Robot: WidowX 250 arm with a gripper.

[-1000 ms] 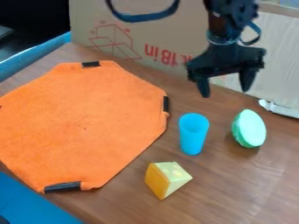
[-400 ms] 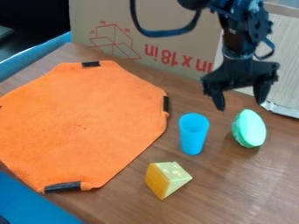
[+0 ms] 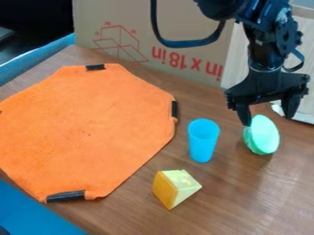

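I had the tool [image 3: 267, 120] spread, its two fingers pointing down with a gap between them, over the back right part of the counter [image 3: 245, 197]. It hung right at the top of the green half [image 3: 264, 137], and one fingertip overlapped that thing's upper left edge in my view; whether they touched, I could not tell. The green half sat tilted on the brown wood-grain counter, its pale face turned toward the right, with a soft shadow beside it.

Just left of it stood the blue cup [image 3: 203, 142], upright. Nearer the camera lay the yellow wedge [image 3: 175, 187], its orange-toned side to the left.

An orange cloth [image 3: 86, 133] with cut-off corners covered most of the left side, with black strips [image 3: 65, 196] at its edges and a small dark speck near its middle. The cup and the wedge both lay off it, beyond its right side.

Along the back stood a cardboard sheet [image 3: 135, 27] with red print and a line drawing of a box, and right of it a pale panel [image 3: 236, 64], partly behind the arm. A blue edge [image 3: 36, 55] ran along the upper left, with the room dark behind it, and more blue filled the lower left corner.
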